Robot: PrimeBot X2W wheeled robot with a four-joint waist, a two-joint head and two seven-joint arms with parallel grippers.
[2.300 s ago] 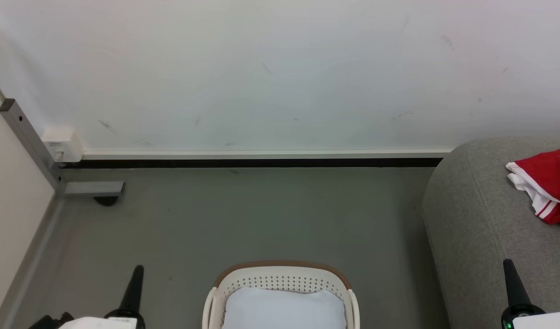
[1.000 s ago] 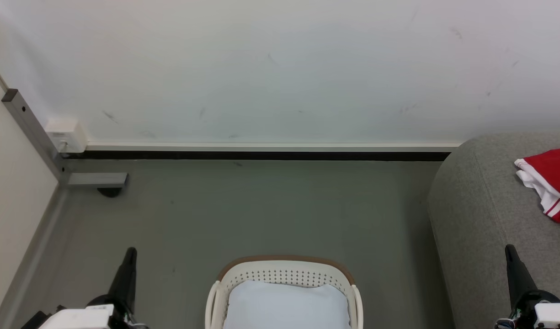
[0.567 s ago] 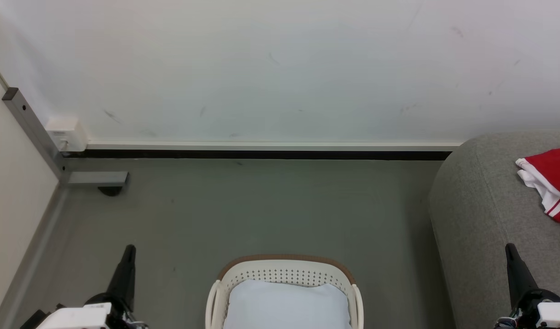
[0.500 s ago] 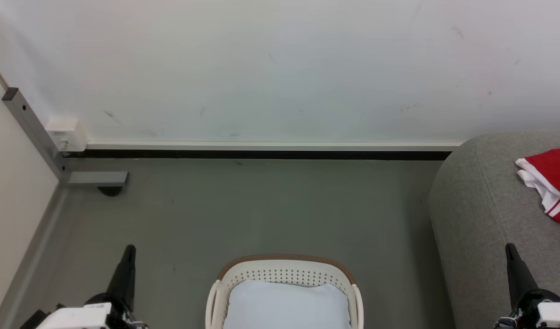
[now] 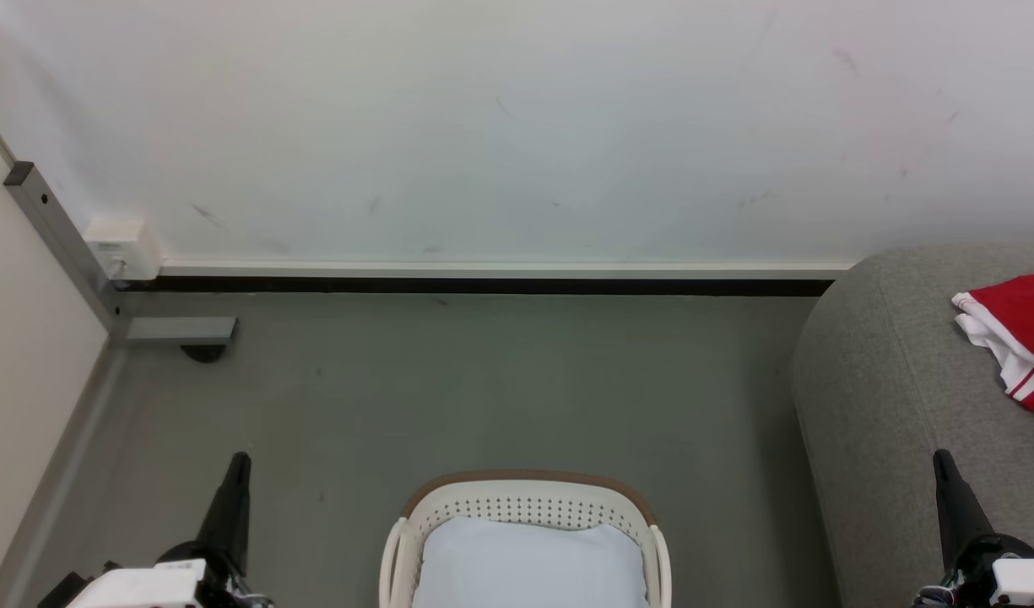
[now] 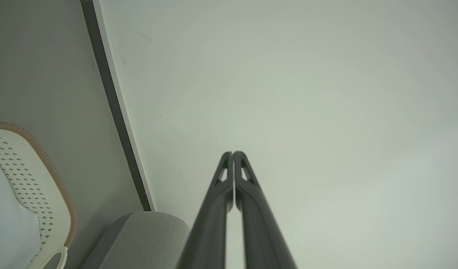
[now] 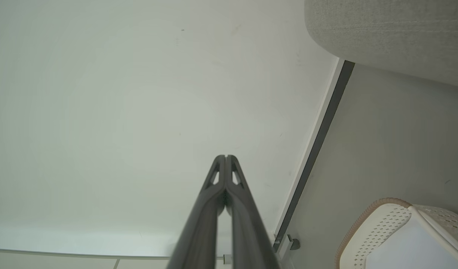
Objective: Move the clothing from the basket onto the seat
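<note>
Red clothing (image 5: 1016, 334) with white striped trim lies on the grey seat (image 5: 888, 397) at the right edge of the head view. The white basket (image 5: 525, 507) with a brown rim stands on the floor at the bottom centre, holding a pale bluish-white pad (image 5: 529, 561). My left gripper (image 5: 240, 461) is shut and empty, left of the basket. My right gripper (image 5: 940, 458) is shut and empty, over the seat's front part. In the wrist views both grippers (image 6: 232, 153) (image 7: 226, 157) point at the wall with fingers pressed together. The basket (image 6: 45, 168) (image 7: 367, 220) and the seat (image 6: 146, 231) (image 7: 386, 33) show at the edges.
A white wall with a dark baseboard (image 5: 483, 285) runs across the back. A grey metal post and bracket (image 5: 103, 295) with a small white box (image 5: 120, 247) stand in the left corner. Grey floor (image 5: 483, 388) lies between the basket and the wall.
Nothing has moved in the last second. Since the earliest frame the camera has shifted slightly and both grippers have come up a little.
</note>
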